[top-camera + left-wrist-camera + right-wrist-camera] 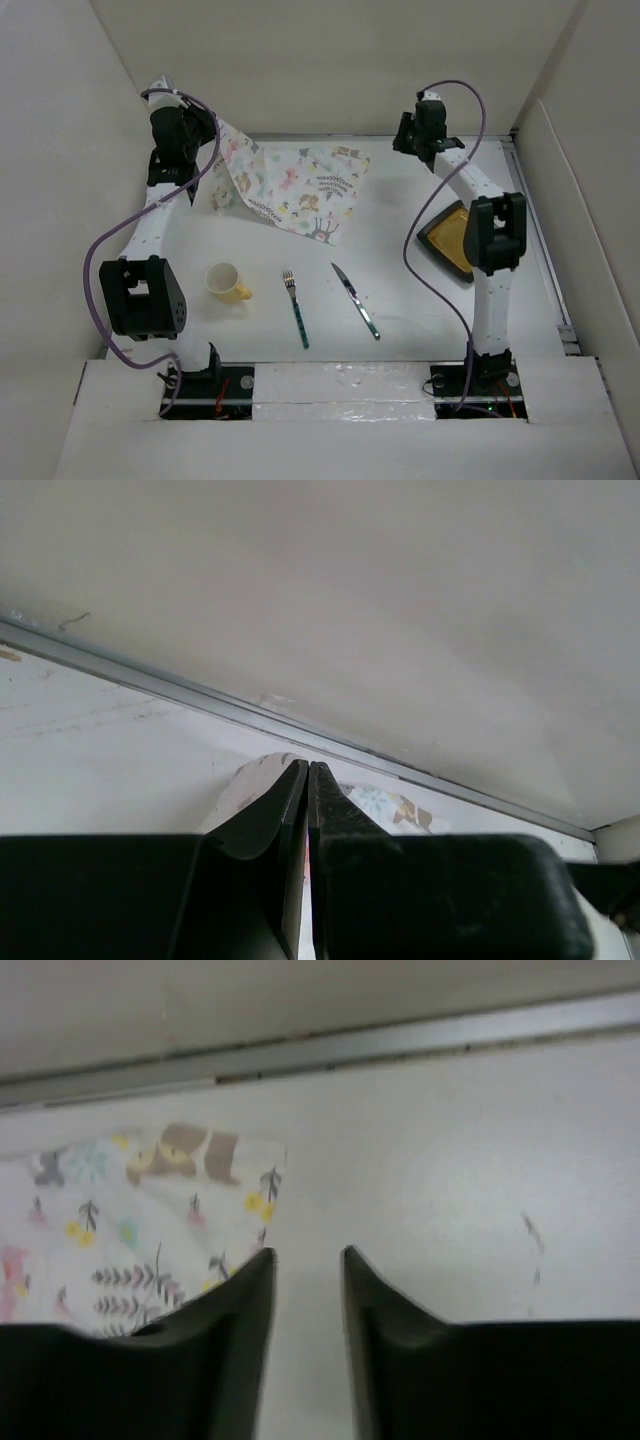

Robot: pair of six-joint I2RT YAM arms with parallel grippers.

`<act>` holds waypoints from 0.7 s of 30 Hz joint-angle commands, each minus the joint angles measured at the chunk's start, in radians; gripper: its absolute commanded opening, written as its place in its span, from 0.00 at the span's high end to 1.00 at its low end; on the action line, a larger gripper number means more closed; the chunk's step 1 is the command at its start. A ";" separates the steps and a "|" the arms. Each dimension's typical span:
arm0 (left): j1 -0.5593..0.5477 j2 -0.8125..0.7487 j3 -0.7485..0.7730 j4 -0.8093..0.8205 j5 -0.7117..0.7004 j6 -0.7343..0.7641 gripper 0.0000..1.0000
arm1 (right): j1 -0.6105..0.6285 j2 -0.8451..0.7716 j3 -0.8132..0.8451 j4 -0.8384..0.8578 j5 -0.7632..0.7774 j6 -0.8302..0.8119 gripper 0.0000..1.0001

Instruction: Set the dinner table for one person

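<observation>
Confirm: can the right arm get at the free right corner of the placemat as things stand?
Probably yes. The right gripper is open and sits just beside that corner of the placemat, with only bare dinner table between them. The left gripper pinches the opposite corner, clear of that path.

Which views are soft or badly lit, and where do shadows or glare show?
Top external: sharp, evenly lit, faint shadows beside the mug and under the raised left edge of the placemat, no glare. Left wrist: the left tool is a dark silhouette against the bright table top. Right wrist: softest, the placemat print and right tool edges blurred.
</observation>
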 commanded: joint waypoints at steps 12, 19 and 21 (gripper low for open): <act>0.000 -0.114 -0.131 -0.003 -0.026 0.019 1.00 | 0.523 -0.497 -0.918 0.199 0.085 -0.121 0.68; 0.000 -0.206 -0.226 0.002 -0.041 0.028 1.00 | 0.553 -0.449 -0.896 0.170 0.169 -0.153 0.52; 0.000 -0.234 -0.255 0.022 -0.046 0.026 1.00 | 0.553 -0.402 -0.844 0.130 0.198 -0.167 0.52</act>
